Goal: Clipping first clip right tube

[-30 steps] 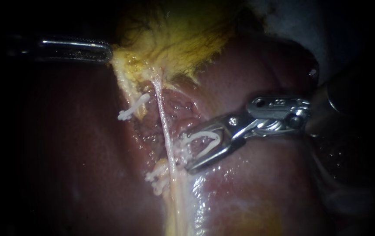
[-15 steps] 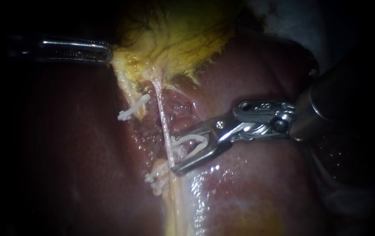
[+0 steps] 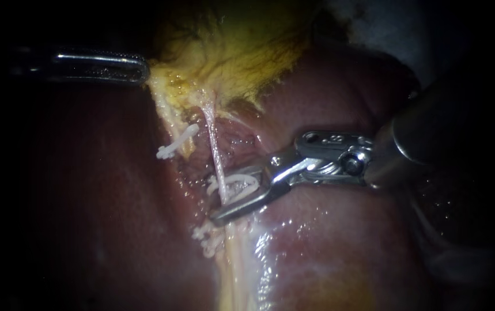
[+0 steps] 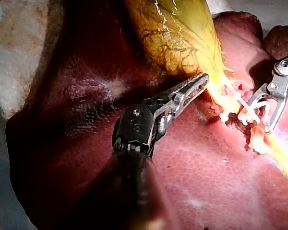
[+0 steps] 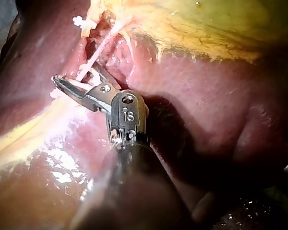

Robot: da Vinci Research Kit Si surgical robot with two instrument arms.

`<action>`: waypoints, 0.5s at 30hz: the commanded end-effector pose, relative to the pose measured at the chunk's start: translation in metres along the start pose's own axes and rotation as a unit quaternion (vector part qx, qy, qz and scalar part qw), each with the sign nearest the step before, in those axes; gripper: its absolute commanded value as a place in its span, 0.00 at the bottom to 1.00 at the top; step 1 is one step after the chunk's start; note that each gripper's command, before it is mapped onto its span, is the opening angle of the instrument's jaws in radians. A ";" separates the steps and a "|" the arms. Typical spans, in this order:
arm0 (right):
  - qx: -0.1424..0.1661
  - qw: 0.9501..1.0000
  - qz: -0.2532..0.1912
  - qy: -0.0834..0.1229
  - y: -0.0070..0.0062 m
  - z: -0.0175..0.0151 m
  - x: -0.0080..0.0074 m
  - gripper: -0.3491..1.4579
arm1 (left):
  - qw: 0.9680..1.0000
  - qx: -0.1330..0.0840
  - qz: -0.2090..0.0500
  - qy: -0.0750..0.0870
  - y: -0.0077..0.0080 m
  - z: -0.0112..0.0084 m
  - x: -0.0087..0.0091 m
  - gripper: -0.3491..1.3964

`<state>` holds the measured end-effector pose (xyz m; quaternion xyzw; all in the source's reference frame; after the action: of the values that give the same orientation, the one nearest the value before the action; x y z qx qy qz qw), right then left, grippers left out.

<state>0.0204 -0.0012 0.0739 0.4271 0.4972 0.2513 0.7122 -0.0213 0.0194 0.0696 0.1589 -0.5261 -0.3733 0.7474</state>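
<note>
Two metal instruments work on a glistening dark-red liver (image 3: 339, 247) below a veined yellow-green gallbladder (image 3: 230, 52).

The right instrument (image 3: 219, 197), a hinged silver tip on a dark shaft, lies across the liver with its jaws standing apart. The left instrument (image 3: 143, 69), slim and silver with slotted jaws, meets the gallbladder's left corner. Its jaws are pressed together on the yellow edge, which is drawn to a point there. The right tube (image 3: 211, 138), a thin, pale, taut strand, runs from the gallbladder's lower edge down over the liver and passes between the right instrument's jaws. Those jaws pinch an open white U-shaped clip (image 3: 241, 181), whose legs lie on either side of the tube. Just beside it, a closed white clip (image 3: 175, 142) sits across the yellowish left tube (image 3: 169, 118). A cluster of small white clips (image 3: 204, 239) lies just below the jaws.
</note>
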 end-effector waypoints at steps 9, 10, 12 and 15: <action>0.044 0.999 0.012 0.014 -0.0005 0.0009 -0.0005 0.47 | 1.000 0.000 0.000 0.000 0.0000 0.0001 0.0000 0.00; 0.054 0.998 0.016 0.017 -0.0006 0.0011 -0.0006 0.47 | 1.000 -0.001 0.000 0.000 0.0000 0.0001 0.0001 0.00; 0.068 0.997 0.021 0.024 -0.0007 0.0014 -0.0008 0.47 | 1.000 -0.001 0.000 0.000 0.0000 0.0001 0.0001 0.00; 0.090 0.995 0.026 0.032 -0.0009 0.0020 -0.0011 0.47 | 1.000 -0.001 0.000 0.000 0.0000 0.0001 0.0001 0.00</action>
<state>0.0218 -0.0034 0.0739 0.4987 0.5311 0.2346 0.6435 -0.0214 0.0194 0.0697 0.1583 -0.5259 -0.3737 0.7475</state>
